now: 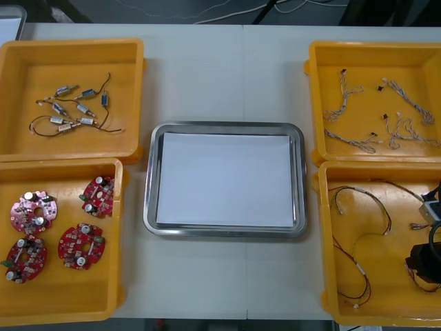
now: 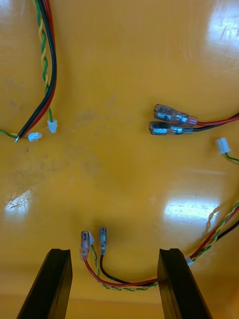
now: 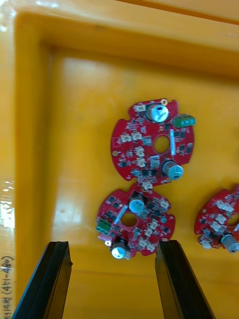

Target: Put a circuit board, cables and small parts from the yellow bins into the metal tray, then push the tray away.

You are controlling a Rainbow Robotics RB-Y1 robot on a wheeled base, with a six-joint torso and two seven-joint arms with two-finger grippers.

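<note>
Left claw: its fingers are standing wide apart, gripping nothing, over the near left yellow bin. We are counting four round red circuit boards lying flat in that bin. In the left wrist view the nearest board is sitting just at the fingertips, its edge dipping between them. A second board is lying just beyond it, and their rims are meeting or very nearly so. The fingers are not touching the bin floor.

Right claw: it is also gaping wide and gripping nothing, hanging over the floor of the near right yellow bin. A red and yellow cable is curving between its fingers, with two sleeved ends pointing away from the claw. In the front view we are seeing the right arm at that bin's outer edge.

Metal tray: it is sitting mid-worktop between the bins and is white inside.

Far left bin: small metal parts are lying in it. Far right bin: twisted blue and white cables are lying in it.
</note>
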